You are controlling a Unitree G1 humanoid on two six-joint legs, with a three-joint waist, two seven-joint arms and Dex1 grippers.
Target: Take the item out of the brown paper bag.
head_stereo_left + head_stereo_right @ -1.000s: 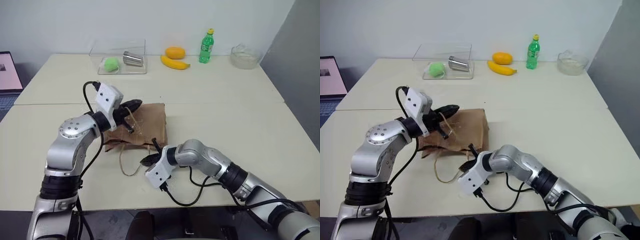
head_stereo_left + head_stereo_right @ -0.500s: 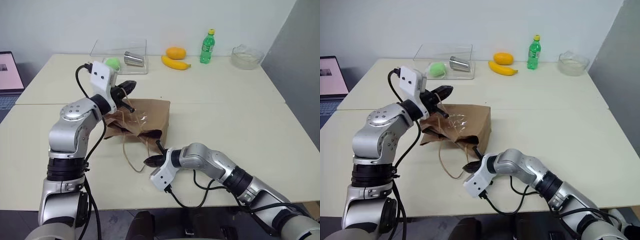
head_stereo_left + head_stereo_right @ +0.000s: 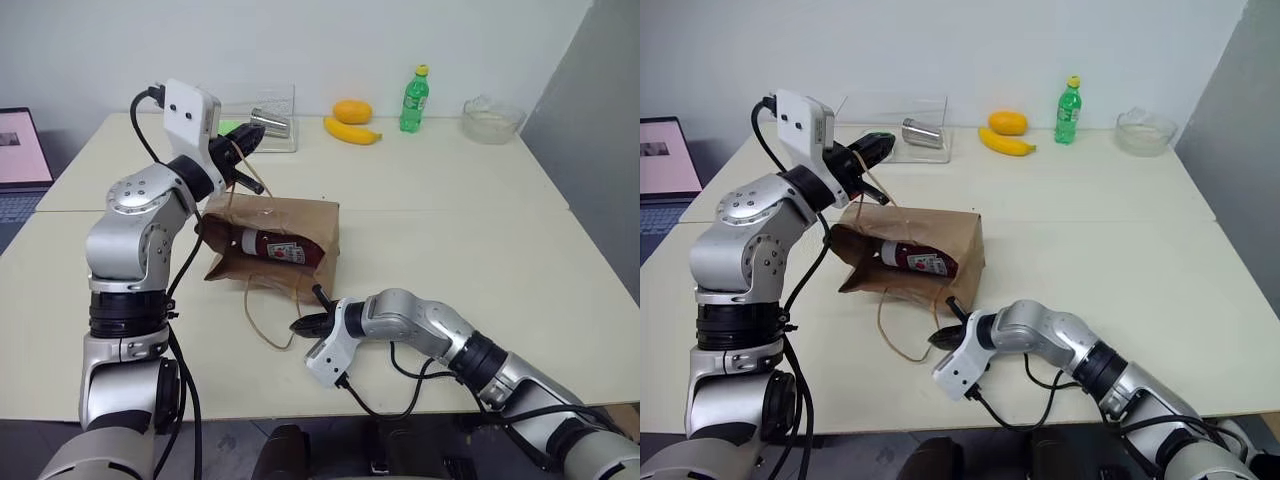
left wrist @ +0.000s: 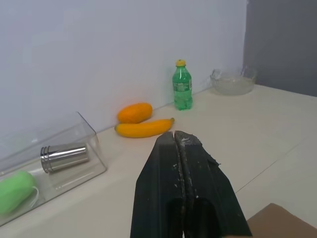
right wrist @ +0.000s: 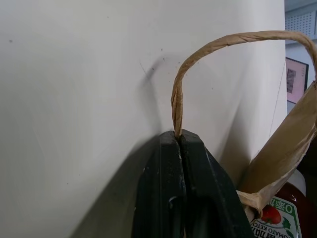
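Observation:
The brown paper bag (image 3: 305, 222) lies on its side mid-table, its mouth pulled open toward my left arm. Inside lies the item, a red ketchup bottle (image 3: 272, 247) with a white-and-red label, also seen in the right wrist view (image 5: 275, 214). My left gripper (image 3: 250, 135) is raised above the bag's mouth, shut on the upper string handle (image 3: 232, 175). Near the table's front, my right gripper (image 3: 300, 323) is shut on the lower string handle (image 5: 176, 104), holding it down close to the tabletop.
Along the table's (image 3: 460, 240) back edge stand a clear tray (image 4: 74, 163) with a metal cup (image 4: 64, 156) and a green ball (image 4: 12, 191), a mango (image 3: 351, 108), a banana (image 3: 350, 128), a green soda bottle (image 3: 411, 97) and a glass bowl (image 3: 490, 115). A laptop (image 3: 20, 145) sits far left.
My left gripper has risen with the upper handle, lifting the bag's top side and opening its mouth, so the ketchup bottle now shows. The right gripper stayed low on the other handle.

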